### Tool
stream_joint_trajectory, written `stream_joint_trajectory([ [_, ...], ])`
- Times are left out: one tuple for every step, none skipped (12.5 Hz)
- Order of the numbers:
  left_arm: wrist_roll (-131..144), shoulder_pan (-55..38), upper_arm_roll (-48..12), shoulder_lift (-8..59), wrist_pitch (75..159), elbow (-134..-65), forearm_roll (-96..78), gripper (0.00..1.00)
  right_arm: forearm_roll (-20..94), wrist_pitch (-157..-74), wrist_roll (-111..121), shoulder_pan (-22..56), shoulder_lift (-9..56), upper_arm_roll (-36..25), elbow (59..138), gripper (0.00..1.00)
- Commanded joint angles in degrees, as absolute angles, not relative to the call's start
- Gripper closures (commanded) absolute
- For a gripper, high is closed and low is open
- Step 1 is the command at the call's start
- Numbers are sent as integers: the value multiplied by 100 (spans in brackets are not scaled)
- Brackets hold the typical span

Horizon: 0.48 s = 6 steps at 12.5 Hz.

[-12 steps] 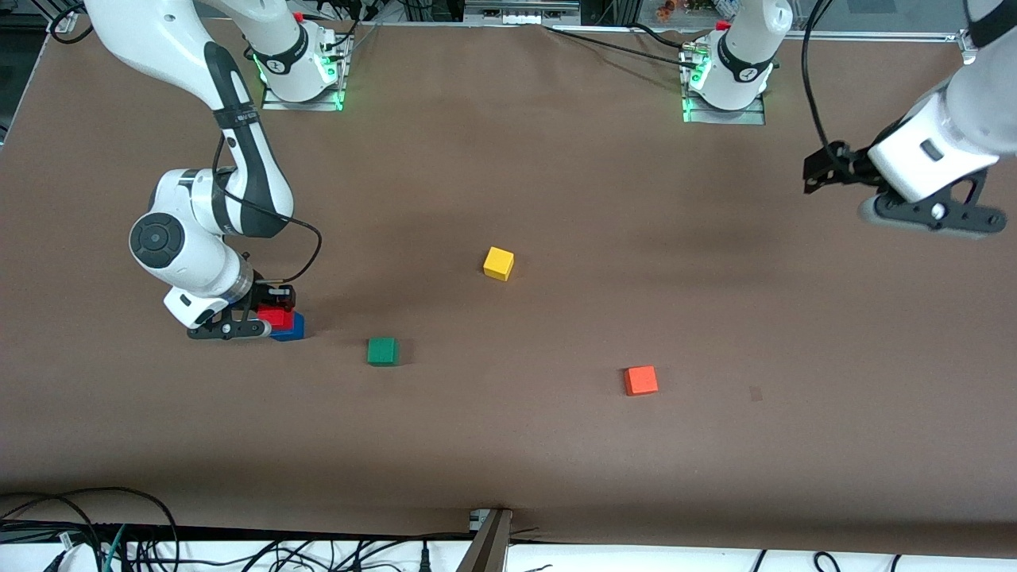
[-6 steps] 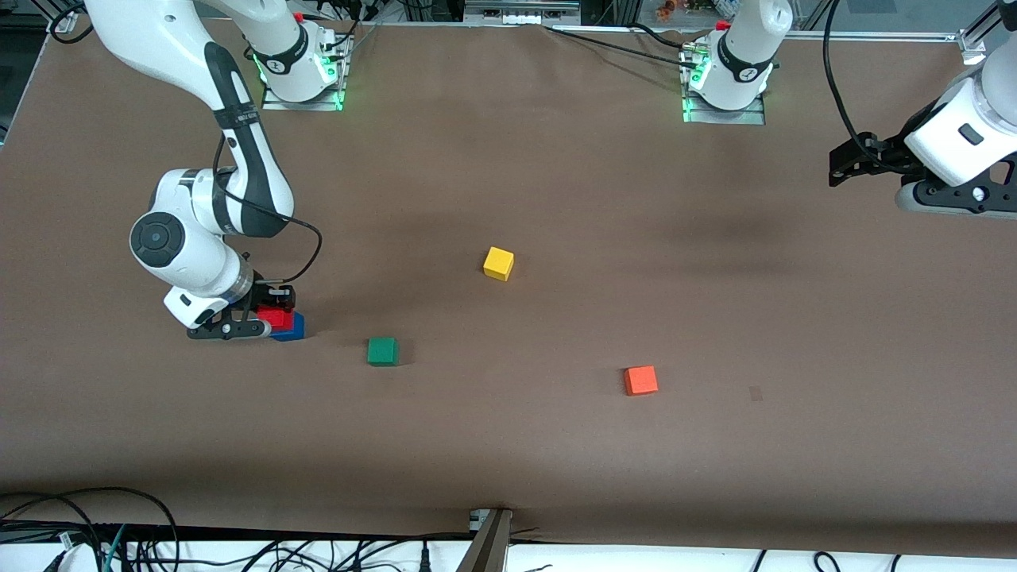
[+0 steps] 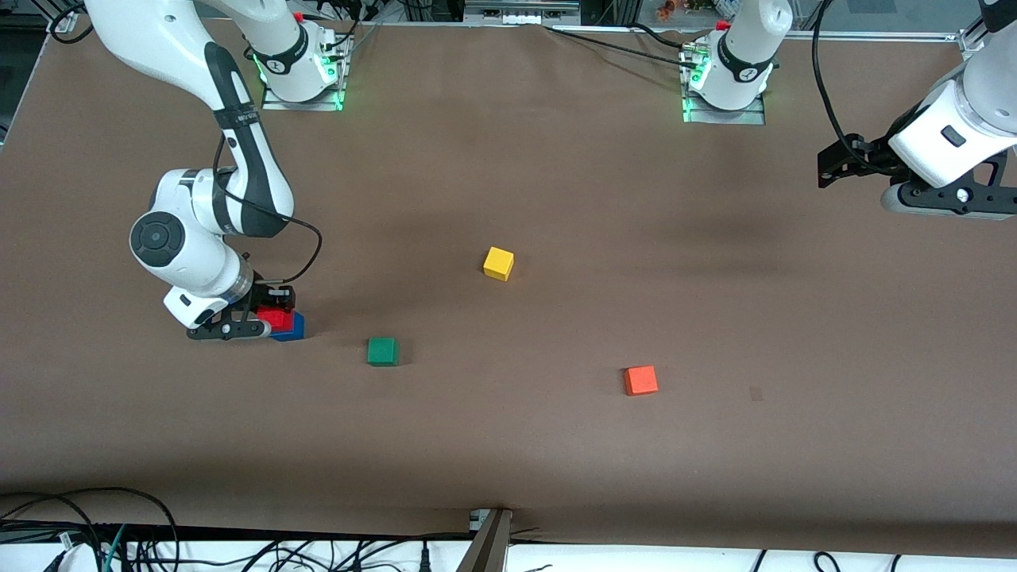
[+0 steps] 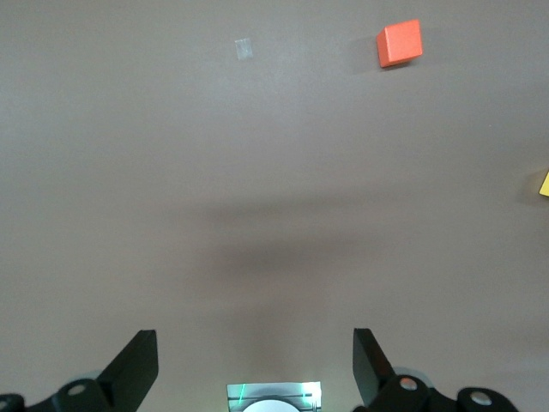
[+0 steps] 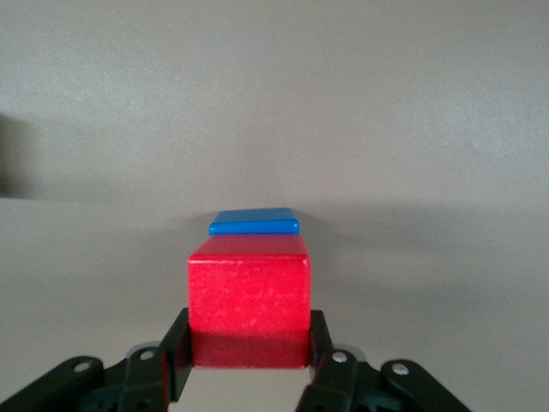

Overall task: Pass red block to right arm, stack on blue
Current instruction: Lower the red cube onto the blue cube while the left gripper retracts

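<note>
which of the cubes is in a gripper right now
The red cube, clamped by the right gripper over the blue cube; the others lie free.

Even overhead light, sharp frames, soft arm shadows on the table [image 3: 508,445].

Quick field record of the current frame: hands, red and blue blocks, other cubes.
right hand: shut on red block, low at the right arm's end of the table
red block: in the right hand, over the blue block; contact cannot be told
blue block: on the table, partly covered by the red block
left hand: open, holding nothing, waits raised over the left arm's end of the table
other cubes: yellow, green, orange, each alone on the table
</note>
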<state>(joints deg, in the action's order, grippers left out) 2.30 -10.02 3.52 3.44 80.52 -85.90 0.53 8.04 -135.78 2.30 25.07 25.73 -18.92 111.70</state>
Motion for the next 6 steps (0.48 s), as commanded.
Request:
stream_joint_trajectory([
  [334, -1055, 378, 316, 8112, -8640, -35, 0, 694, -13711, 211, 2522, 2452, -1881, 11338, 100],
  [334, -1063, 378, 316, 8112, -8640, -35, 0, 694, -13728, 211, 2522, 2478, -1881, 11338, 100],
  [343, -1081, 282, 334, 8112, -8640, -26, 0, 694, -13729, 211, 2522, 2487, -1881, 11338, 100],
  [360, -1072, 229, 334, 8112, -8640, -26, 0, 694, -13729, 211, 2522, 2487, -1881, 11338, 100],
  [395, -1081, 220, 343, 8112, -8640, -26, 0, 694, -13737, 211, 2522, 2487, -1881, 11338, 100],
  [396, -1081, 211, 343, 8121, -8640, -26, 0, 694, -13737, 211, 2522, 2513, -1881, 11338, 100],
])
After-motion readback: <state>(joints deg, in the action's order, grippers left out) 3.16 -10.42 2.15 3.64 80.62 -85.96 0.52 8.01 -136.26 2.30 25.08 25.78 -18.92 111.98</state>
